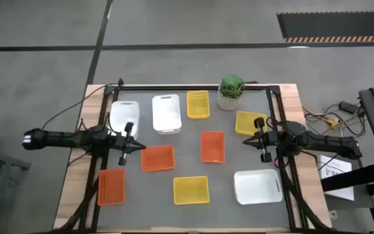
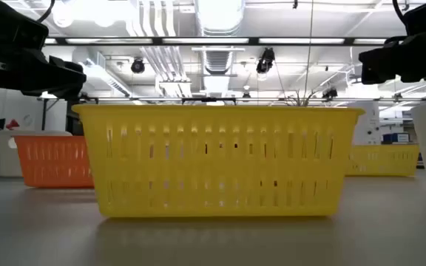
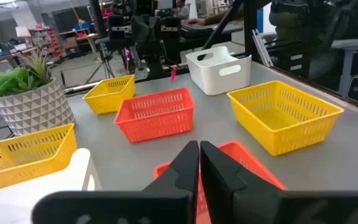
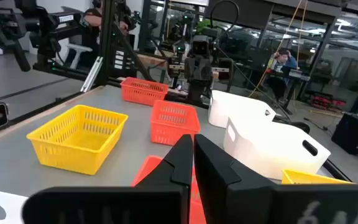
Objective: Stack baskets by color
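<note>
Yellow, orange and white baskets (image 1: 191,189) lie scattered singly across the grey table (image 1: 226,175), none stacked, while the left gripper (image 1: 123,158) hangs pinched tight beside an orange basket (image 1: 157,158) and the right gripper (image 1: 263,155), fingers together and empty, sits near a yellow basket (image 1: 249,123).

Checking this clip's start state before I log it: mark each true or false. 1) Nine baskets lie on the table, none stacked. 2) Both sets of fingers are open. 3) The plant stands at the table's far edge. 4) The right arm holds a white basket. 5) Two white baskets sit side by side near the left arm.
1) True: three white, three yellow and three orange baskets lie apart on the table.
2) False: the left gripper and right gripper are both shut.
3) True: the plant is there.
4) False: it holds nothing.
5) True: one white basket beside another.
</note>
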